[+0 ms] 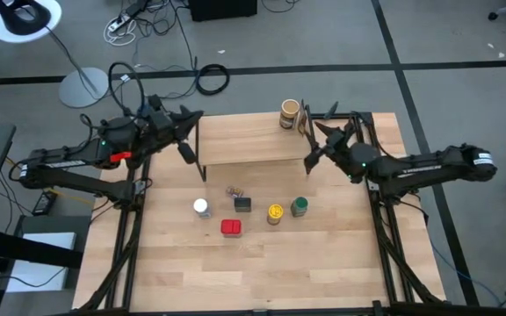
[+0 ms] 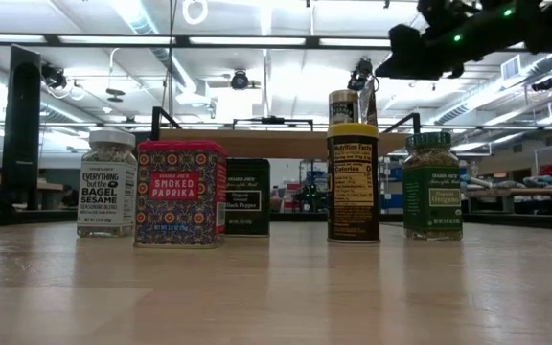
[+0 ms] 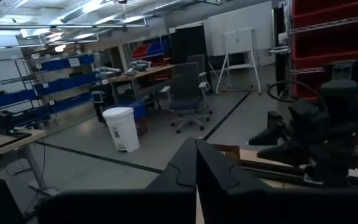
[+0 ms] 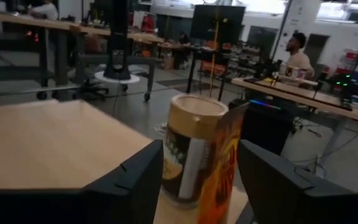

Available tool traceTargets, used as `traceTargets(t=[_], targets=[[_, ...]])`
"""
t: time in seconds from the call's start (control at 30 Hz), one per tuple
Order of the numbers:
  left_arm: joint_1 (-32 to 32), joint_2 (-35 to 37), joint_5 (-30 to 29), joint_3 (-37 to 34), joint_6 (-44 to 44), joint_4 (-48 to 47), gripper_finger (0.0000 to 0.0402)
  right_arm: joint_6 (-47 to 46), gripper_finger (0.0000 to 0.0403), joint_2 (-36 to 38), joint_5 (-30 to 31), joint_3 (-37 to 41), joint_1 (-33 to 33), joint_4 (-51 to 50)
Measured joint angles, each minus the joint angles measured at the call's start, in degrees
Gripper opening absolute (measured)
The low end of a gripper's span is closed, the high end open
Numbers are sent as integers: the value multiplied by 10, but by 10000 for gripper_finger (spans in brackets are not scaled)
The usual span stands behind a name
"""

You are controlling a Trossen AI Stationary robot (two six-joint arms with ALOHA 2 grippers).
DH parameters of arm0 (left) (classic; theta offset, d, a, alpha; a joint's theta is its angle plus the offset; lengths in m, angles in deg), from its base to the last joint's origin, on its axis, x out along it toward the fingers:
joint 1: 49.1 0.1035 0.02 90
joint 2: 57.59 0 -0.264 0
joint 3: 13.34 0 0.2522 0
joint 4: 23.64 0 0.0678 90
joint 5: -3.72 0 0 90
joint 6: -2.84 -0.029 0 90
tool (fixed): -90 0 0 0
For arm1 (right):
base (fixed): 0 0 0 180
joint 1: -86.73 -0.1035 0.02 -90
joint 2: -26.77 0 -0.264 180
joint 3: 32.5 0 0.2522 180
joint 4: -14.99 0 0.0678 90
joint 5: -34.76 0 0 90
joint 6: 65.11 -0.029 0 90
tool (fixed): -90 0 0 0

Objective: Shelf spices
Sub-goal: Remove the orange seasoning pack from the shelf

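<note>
The table carries everything, and at its far side stands the shelf, a low rack with a light wooden top board on thin black legs. The left arm waits at the shelf's left end, its left hand clenched with nothing between the fingers. The right arm reaches in from the other side, and the right hand is released, its fingers standing apart short of the brown canister, which sits upright on the shelf's right end with an orange packet leaning just beside it. In a row on the table in front of the shelf wait the red tin, the dark tin, the white-lidded jar, the yellow-lidded jar, the green jar and a small jar lying nearer the rack. The risk I see lies in the withdrawal: the canister stands near the board's edge, beyond the open fingers, so a sideways or tilted pull-back could clip it or the packet and tip either off the shelf. The crowded row could also make the next pick knock a neighbour.
</note>
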Motion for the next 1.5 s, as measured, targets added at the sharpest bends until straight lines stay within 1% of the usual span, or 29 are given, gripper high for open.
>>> traceTargets(t=[0.13, 0.33, 0.5, 0.67, 0.83, 0.9, 1.0, 1.07, 1.1, 1.33, 1.5], targets=[[0, 1, 0, 0, 0, -4, 4, -4, 188, -22, -15, 0, 29, 30], [0, 1, 0, 0, 0, -11, 5, -53, 181, -41, -56, 0, 68, 33], [0, 1, 0, 0, 0, -12, 5, -61, 180, -60, -72, 0, 86, 48], [0, 1, 0, 0, 1, -20, 5, -61, 162, -75, -86, 0, 98, 71], [0, 1, 0, 0, 8, -30, 5, -59, 124, -82, -97, 0, 105, 79], [0, 1, 0, 0, 11, -33, 5, -58, 101, -82, -97, 0, 105, 80], [0, 1, 0, 0, 12, -38, 5, -48, 56, -82, -97, 0, 105, 87], [0, 1, 0, 0, 12, -41, 5, -40, 21, -82, -96, 0, 105, 89], [0, 1, 0, 0, 13, -42, 5, -37, 12, -82, -92, 0, 105, 89], [0, 1, 1, 0, 19, -49, 5, -8, 4, -76, -58, 0, 84, 88], [0, 1, 1, 0, 28, -65, 5, 46, 2, -40, 6, 0, 40, 95]])
